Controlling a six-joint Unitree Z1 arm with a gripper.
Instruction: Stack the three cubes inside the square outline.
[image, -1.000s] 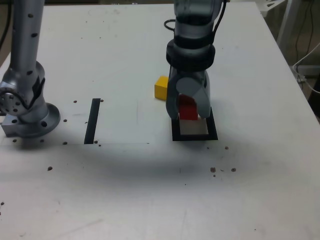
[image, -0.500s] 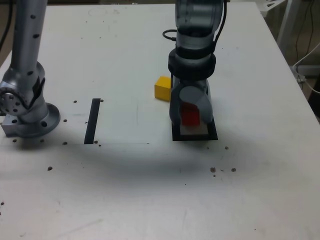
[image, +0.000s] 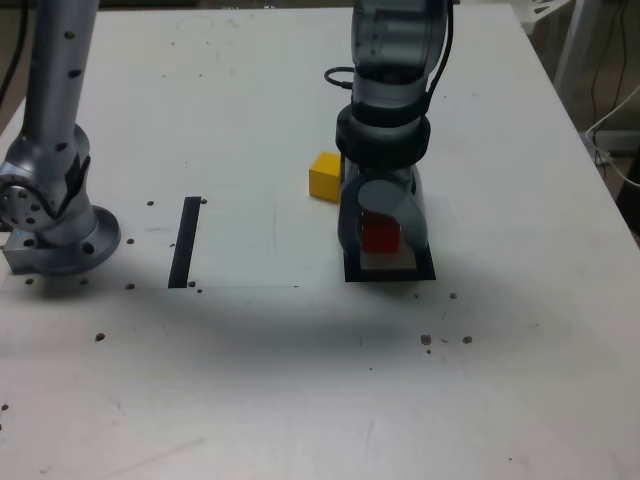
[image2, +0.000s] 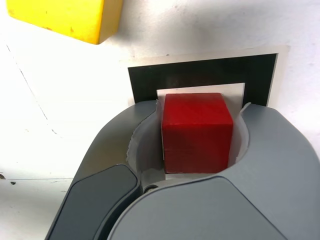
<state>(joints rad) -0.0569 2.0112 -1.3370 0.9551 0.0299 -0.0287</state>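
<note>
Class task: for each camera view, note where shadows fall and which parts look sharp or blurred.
Exterior view: a broad soft shadow crosses the white table below the black tape square outline; everything fairly sharp. Wrist view: small matte red cube crisp, grey end effector softer.

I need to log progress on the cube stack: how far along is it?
Done: the red cube sits in the square outline. In hand: the claw is around it, its jaws just apart from the cube. Left: the yellow cube lies outside the frame, unstacked; no green cube is in view.
</note>
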